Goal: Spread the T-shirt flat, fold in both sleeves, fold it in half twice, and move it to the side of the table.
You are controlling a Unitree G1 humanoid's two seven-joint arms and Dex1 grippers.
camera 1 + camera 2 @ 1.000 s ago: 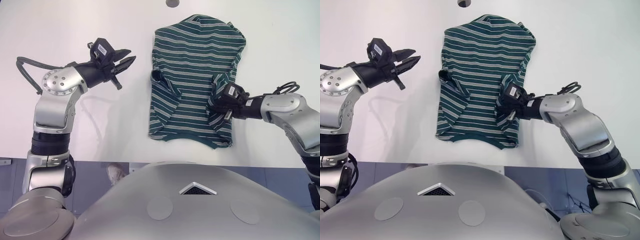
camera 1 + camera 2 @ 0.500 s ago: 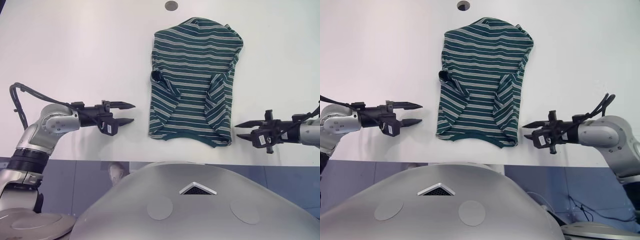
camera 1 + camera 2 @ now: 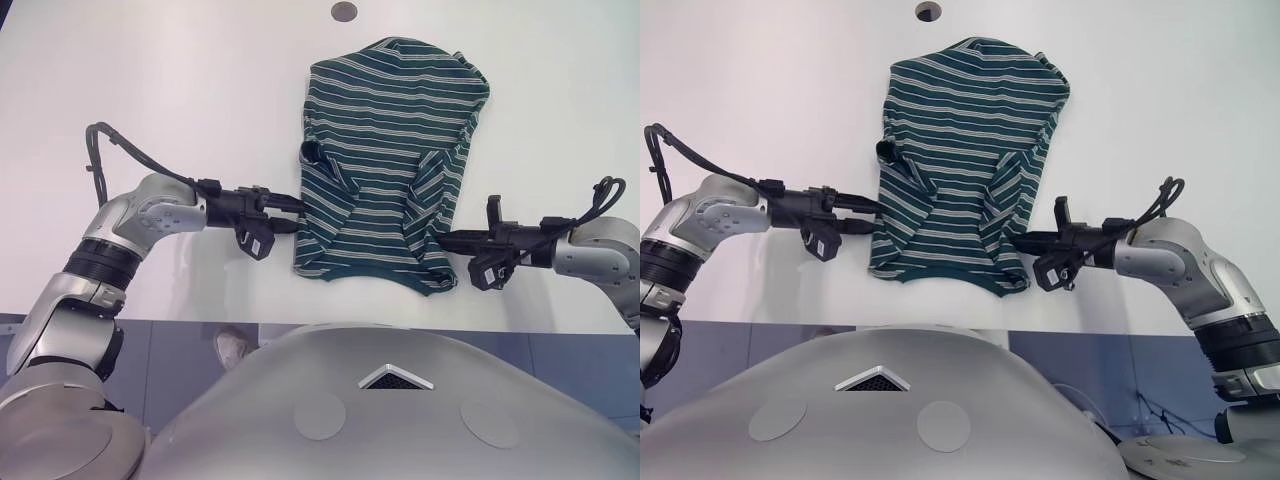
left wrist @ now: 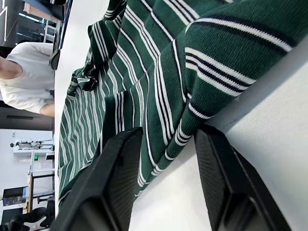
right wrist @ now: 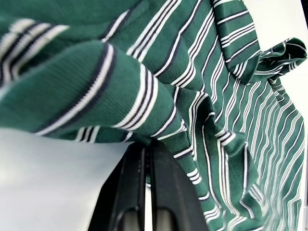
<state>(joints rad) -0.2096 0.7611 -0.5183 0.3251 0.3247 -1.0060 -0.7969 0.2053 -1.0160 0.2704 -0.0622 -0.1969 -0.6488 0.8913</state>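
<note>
Head views, one scene
- T-shirt (image 3: 385, 150): green with pale and dark stripes, lying on the white table (image 3: 150, 80) about mid-width, long axis running from far to near; both sleeves lie folded in over the body, cloth rumpled, near hem uneven
- Small round grey mark (image 3: 344, 11): on the table surface just beyond the shirt's far end
- Left gripper (image 3: 292, 212): low over the table, pointing inward at the shirt's left edge towards its near end, tips at the cloth
- Right gripper (image 3: 447, 240): low over the table, pointing inward at the shirt's right edge near the near corner, tips at the cloth

Left wrist view
- Two black fingers (image 4: 120, 178): apart, one on either side of a raised fold at the striped edge; cloth sits in the gap, not pinched
- White table surface beside the fold

Right wrist view
- Two black fingers (image 5: 163, 192): drawn together with only a thin slit between, closed on the shirt's edge, tips hidden under the overhanging hem
- Folds of the shirt run on beyond; white table surface alongside
</note>
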